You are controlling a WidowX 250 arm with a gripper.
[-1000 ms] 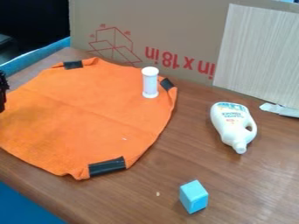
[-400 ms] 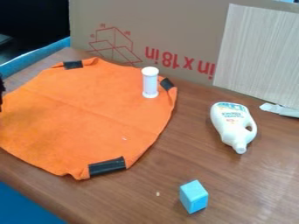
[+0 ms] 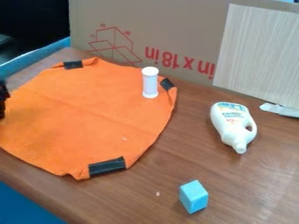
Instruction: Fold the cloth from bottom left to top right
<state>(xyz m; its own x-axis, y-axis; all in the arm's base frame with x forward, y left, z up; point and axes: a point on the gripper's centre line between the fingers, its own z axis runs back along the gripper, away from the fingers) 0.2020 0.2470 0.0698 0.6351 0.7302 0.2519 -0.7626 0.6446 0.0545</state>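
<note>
The black gripper (image 3: 3,101) shows as a dark sliver at the left edge of the camera view, beside the cloth's left side. An orange cloth (image 3: 88,118) lies spread over the left half of the table, with faint creases across it. Black tape patches mark its top left, its right corner and its bottom edge. The cloth's far left part runs out of the view. Whether the gripper touches the cloth cannot be made out.
A white cylinder (image 3: 150,82) stands on the cloth near its right corner. A white bottle (image 3: 232,124) lies on the table (image 3: 234,183) to the right, and a light blue block (image 3: 193,197) sits at the front. Behind rises a cardboard box (image 3: 175,26) with a pale board (image 3: 260,52).
The gripper slid slightly out past the left edge and is now a little further in and lower. The cloth and the other objects have not visibly moved.
</note>
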